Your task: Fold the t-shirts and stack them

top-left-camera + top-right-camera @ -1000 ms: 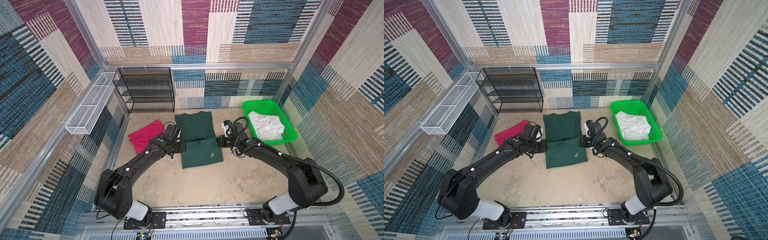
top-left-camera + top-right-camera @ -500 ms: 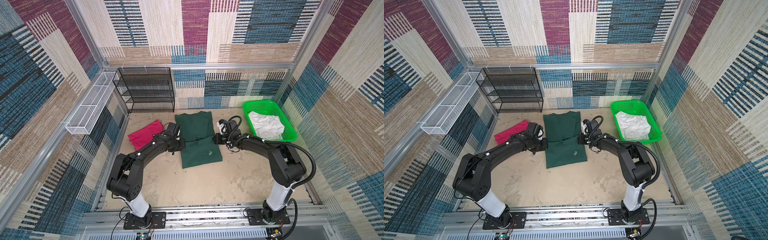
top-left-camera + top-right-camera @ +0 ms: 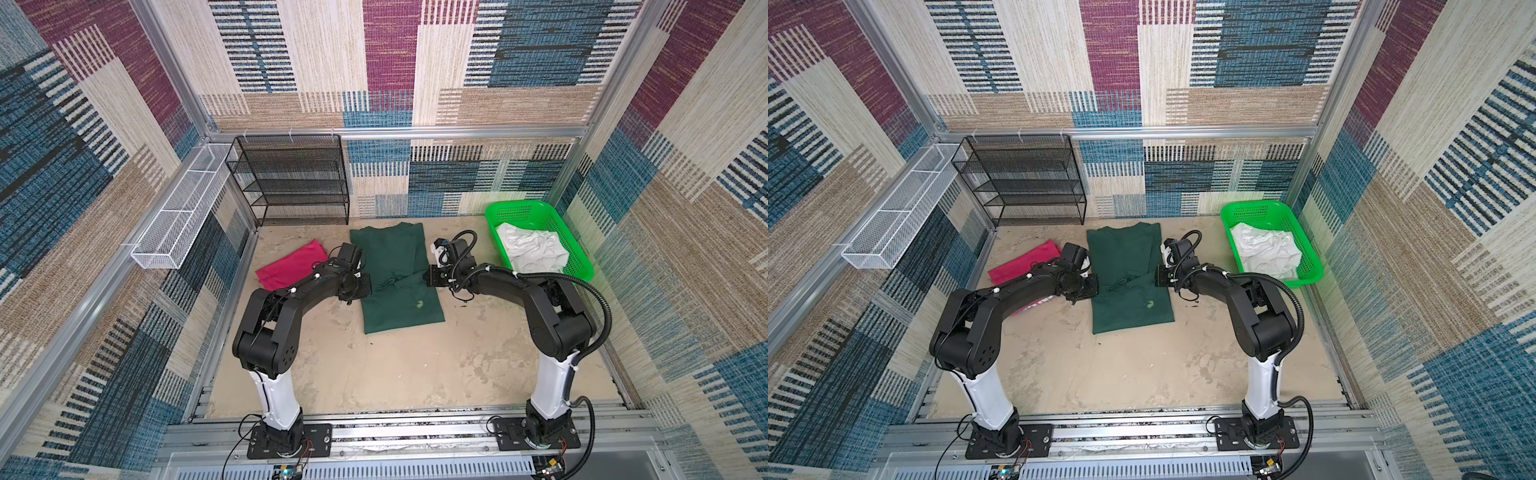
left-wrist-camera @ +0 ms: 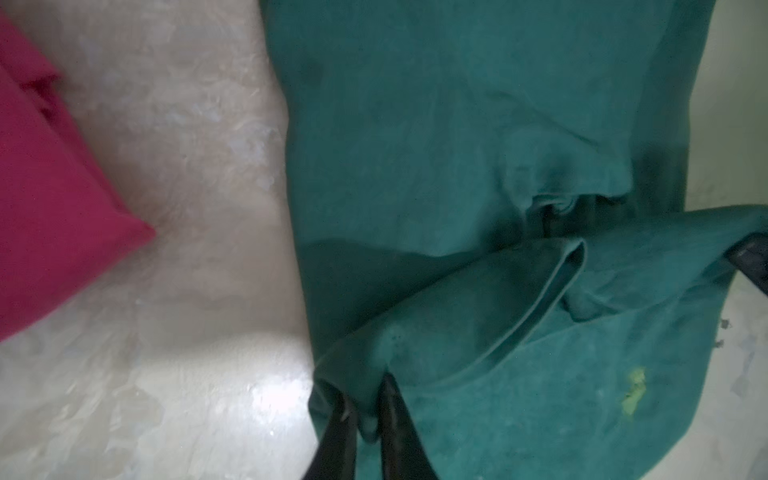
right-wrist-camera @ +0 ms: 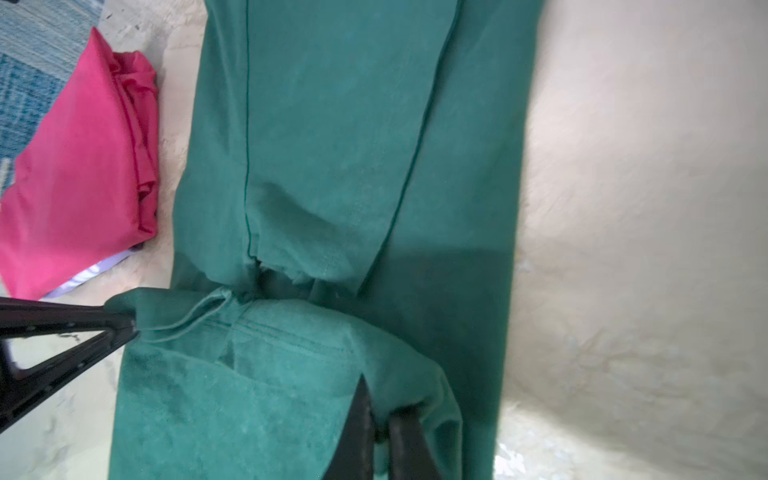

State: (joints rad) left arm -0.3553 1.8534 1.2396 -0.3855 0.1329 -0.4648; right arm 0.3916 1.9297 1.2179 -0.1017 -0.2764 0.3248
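Note:
The dark green t-shirt [image 3: 386, 257] [image 3: 1121, 257] lies lengthwise mid-table, its near part doubled over onto the middle. My left gripper [image 3: 365, 286] [image 3: 1096, 286] sits at the fold's left corner. In the left wrist view it [image 4: 368, 390] is shut on a bunch of green cloth [image 4: 415, 124]. My right gripper [image 3: 426, 276] [image 3: 1156, 276] holds the right corner, shut on green cloth [image 5: 332, 124] in the right wrist view [image 5: 382, 399]. The pink t-shirt [image 3: 291, 266] [image 3: 1025, 259] [image 4: 50, 208] [image 5: 79, 166] lies folded left of the green one, partly under my left arm.
A bright green basket [image 3: 577, 257] with crumpled white cloth [image 3: 532, 249] stands at the back right. A black mesh rack [image 3: 291, 183] stands against the back wall. A white wire tray [image 3: 183, 212] hangs on the left wall. Bare sandy tabletop [image 3: 395, 365] lies in front.
Both grippers have shifted slightly toward the back and toward each other with the green cloth. Both arms' elbows have sunk and their upper links now lean toward the back.

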